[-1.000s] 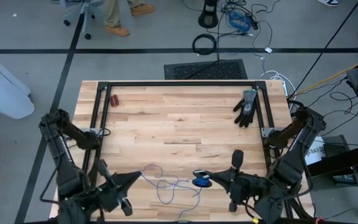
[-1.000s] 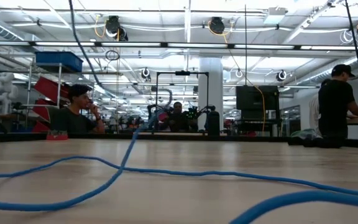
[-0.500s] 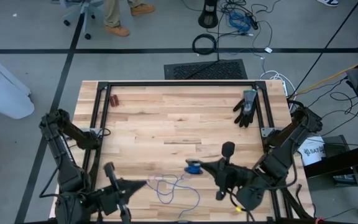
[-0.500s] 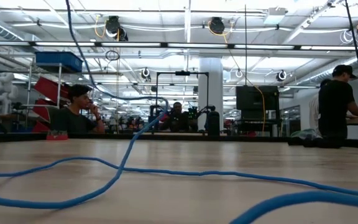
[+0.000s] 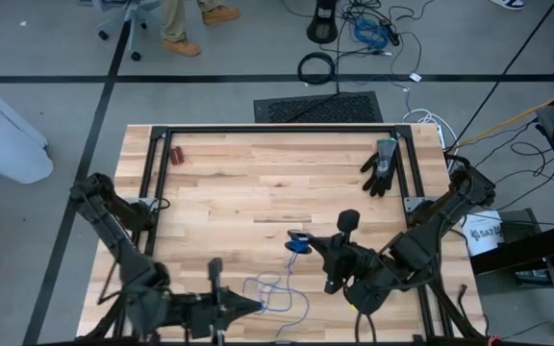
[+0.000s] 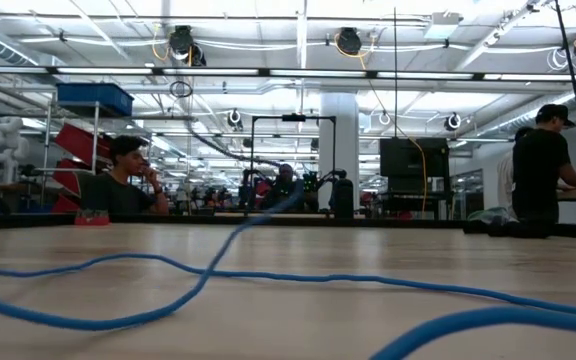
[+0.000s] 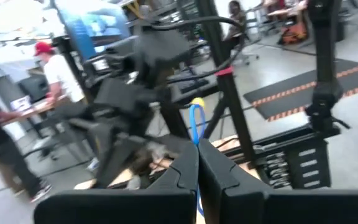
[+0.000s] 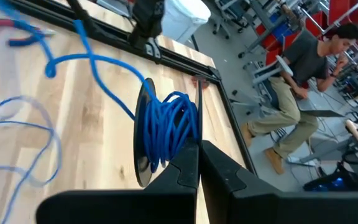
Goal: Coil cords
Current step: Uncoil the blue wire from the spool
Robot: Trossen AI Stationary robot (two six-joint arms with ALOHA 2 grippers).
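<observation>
The cord is thin and blue. Part of it is wound into a small coil (image 5: 298, 244) on a spool that my right gripper (image 5: 308, 250) is shut on, near the table's middle. From the coil a strand (image 8: 98, 68) runs to loose loops (image 5: 279, 292) lying on the wood by the near edge. My left gripper (image 5: 258, 306) is shut on the cord beside those loops, at the near edge. In the low view the cord (image 6: 168, 265) snakes over the tabletop and one strand (image 6: 268, 205) climbs off it. My left gripper pinches a single strand of the cord (image 7: 196, 127) between its two fingertips. It lies level and points toward the table's right. The strand stands out past the fingertips. My right gripper pinches the spool by the rim of one black flange, beside the turns. The fingers come from the table's right, slanting down. The coil is held on edge above the wood, and one strand trails from it down to the table.
A black glove (image 5: 381, 165) lies at the far right, and a small red-brown object (image 5: 176, 154) at the far left. A black frame (image 5: 277, 129) rims the far and side edges. People sit and stand beyond the table (image 6: 118, 180).
My left gripper has swung toward the table's right along the near edge and turned with it, still shut on the cord. My right gripper has carried the coil toward the far edge and a little left. The loose loops between them have bunched closer together.
</observation>
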